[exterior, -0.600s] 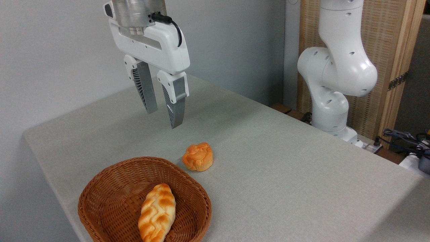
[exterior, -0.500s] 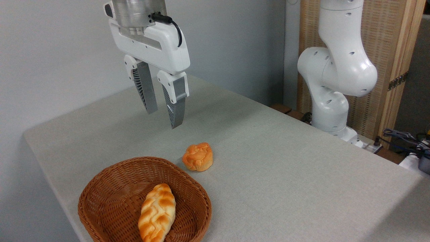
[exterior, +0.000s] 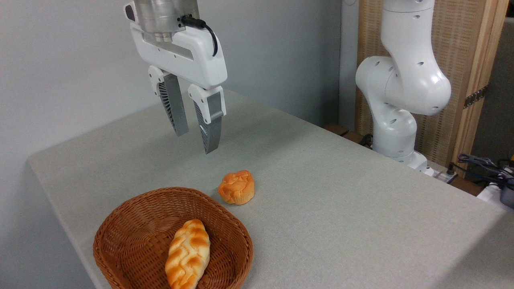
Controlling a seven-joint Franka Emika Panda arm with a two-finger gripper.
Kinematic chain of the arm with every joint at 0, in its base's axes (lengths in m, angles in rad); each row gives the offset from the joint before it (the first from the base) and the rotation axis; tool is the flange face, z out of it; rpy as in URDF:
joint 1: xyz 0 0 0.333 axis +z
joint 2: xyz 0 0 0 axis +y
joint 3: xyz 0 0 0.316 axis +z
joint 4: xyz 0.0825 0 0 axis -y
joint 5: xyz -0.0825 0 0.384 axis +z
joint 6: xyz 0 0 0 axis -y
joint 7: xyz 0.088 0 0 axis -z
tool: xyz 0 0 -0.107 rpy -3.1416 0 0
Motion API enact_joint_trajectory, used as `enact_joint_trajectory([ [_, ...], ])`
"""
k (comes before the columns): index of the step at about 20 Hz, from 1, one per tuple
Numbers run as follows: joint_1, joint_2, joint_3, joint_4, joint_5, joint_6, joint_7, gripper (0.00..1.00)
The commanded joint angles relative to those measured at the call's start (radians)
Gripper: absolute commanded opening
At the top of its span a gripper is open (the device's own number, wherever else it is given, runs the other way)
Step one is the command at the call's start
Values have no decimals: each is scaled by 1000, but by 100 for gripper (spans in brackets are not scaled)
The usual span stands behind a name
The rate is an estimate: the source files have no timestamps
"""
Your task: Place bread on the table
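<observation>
High above the worktop (exterior: 341, 208), towards its far left corner, the gripper (exterior: 196, 142) hangs with its two grey ribbed fingers (exterior: 172, 106) pointing down and wide apart, an open gap between them and nothing held there. Its white body carries a short black cable (exterior: 209, 34) that loops from the metal wrist above. Below the fingertips and slightly towards the near edge, a small round orange bun (exterior: 236, 187) sits on the bare cloth, well clear of the gripper. Just beside the bun, on its near left side, stands a brown wicker basket (exterior: 132, 224), close to the worktop's near left edge; the bun lies outside the rim, and I cannot tell whether the two touch. Inside the basket lies the bread (exterior: 188, 253), a braided loaf, pale yellow with golden toasted patches, resting on the woven bottom towards the basket's right wall, one pointed end aimed at the far side and the other cut off by the picture's lower border. Beyond the worktop's far right edge rises the white arm (exterior: 401, 88), its base beside a wooden slatted panel (exterior: 461, 60), with some cables (exterior: 478, 162) lying at the right.
</observation>
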Motion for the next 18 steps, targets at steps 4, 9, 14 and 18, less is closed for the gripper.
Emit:
enact_joint_trajectory([
  [4,110,-63,-77,-180,-9,218,-17,100],
  [9,115,-72,-79,-314,8,380,-16,100],
  [14,116,10,-79,-333,8,525,-22,100],
  [18,118,67,-66,-333,11,587,-16,100],
])
